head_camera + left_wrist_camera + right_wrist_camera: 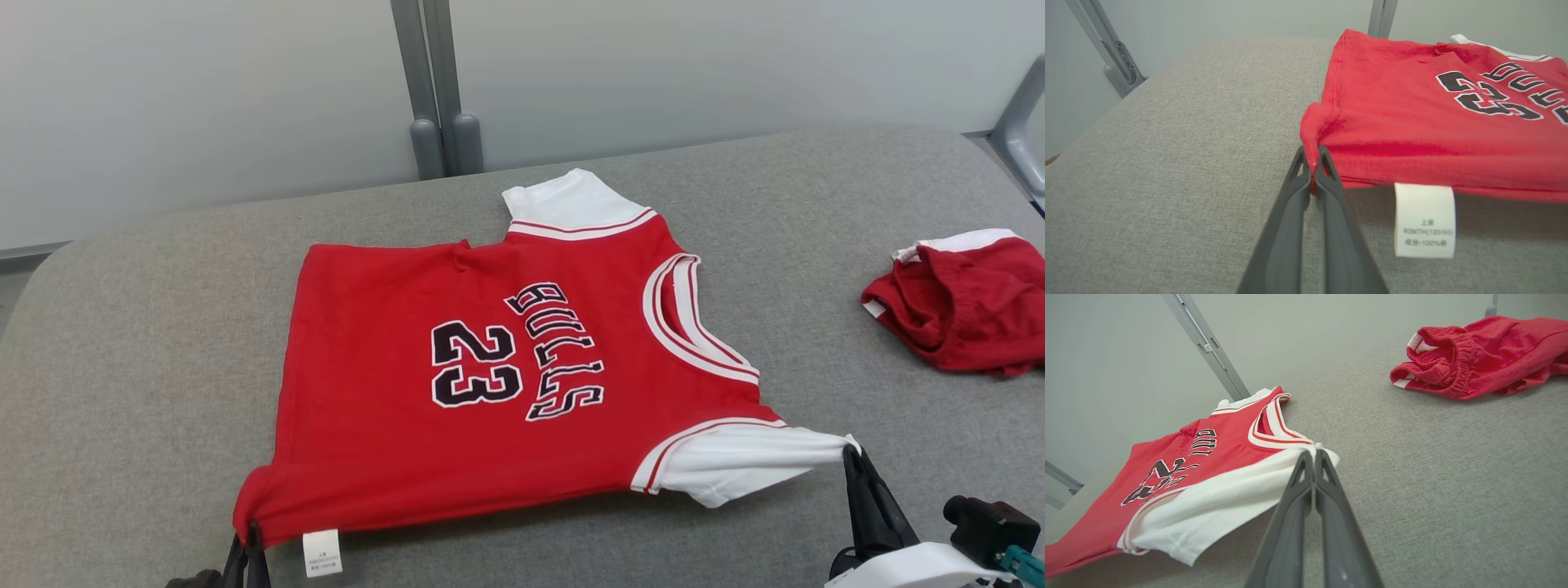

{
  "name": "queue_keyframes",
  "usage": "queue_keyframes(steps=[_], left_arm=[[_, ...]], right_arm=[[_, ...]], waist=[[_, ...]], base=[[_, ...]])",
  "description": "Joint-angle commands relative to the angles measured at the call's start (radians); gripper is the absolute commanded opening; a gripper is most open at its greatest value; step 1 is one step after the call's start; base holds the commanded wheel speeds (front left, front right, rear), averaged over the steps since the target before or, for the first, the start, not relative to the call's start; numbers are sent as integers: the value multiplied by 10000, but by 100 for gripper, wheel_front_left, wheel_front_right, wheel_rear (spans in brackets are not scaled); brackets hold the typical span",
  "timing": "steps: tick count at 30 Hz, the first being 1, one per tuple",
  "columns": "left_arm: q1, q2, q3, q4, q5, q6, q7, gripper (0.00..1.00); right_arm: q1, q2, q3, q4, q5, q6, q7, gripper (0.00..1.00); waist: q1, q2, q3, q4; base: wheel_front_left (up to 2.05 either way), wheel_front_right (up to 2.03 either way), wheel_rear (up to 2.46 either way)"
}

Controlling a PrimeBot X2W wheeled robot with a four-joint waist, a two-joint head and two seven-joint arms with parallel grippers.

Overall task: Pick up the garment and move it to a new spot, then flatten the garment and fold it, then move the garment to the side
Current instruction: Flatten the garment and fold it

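– Two pincers, both pinching cloth?
– Yes. The left pincer (1312,163) was pressed shut on the near hem corner of the red basketball jersey with white sleeves and black "BULLS 23" lettering (392,425). The right pincer (1314,455) was shut on the tip of the near white sleeve (735,469).
– Which way did the jersey lie from them?
– Away from both, spread over the grey fabric-covered table (122,367). Its long axis ran side to side, hem at the robot's left and collar at its right. The held near edge stretched between the pincers, slightly raised.
– Which arm was nearer?
– Neither; each held its own end.
– What else was around?
– A white care label (321,554) hung just beside the left pincer. A crumpled red garment with white trim (963,310) lay well apart on the right, and a grey upright post (437,90) stood beyond the far edge. I judged that a fold away from the robot had nothing in its way.
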Motion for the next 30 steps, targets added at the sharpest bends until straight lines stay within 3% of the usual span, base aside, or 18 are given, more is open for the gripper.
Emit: queue_keyframes(steps=[1,11,30], left_arm=[[27,80,9,-1,29,25,-2,0],[-1157,75,-481,6,145,-58,0,0],[-4584,72,-1071,1116,616,-234,-2,0]], right_arm=[[95,-60,-63,-34,31,-21,-33,0],[-1089,144,-90,172,-142,-20,-31,0],[-4928,-47,54,2114,-1060,-18,-30,0]], waist=[[1,0,66,40],[1,0,840,184],[1,0,3224,550]], base=[[0,0,0],[0,0,0],[0,0,0]])
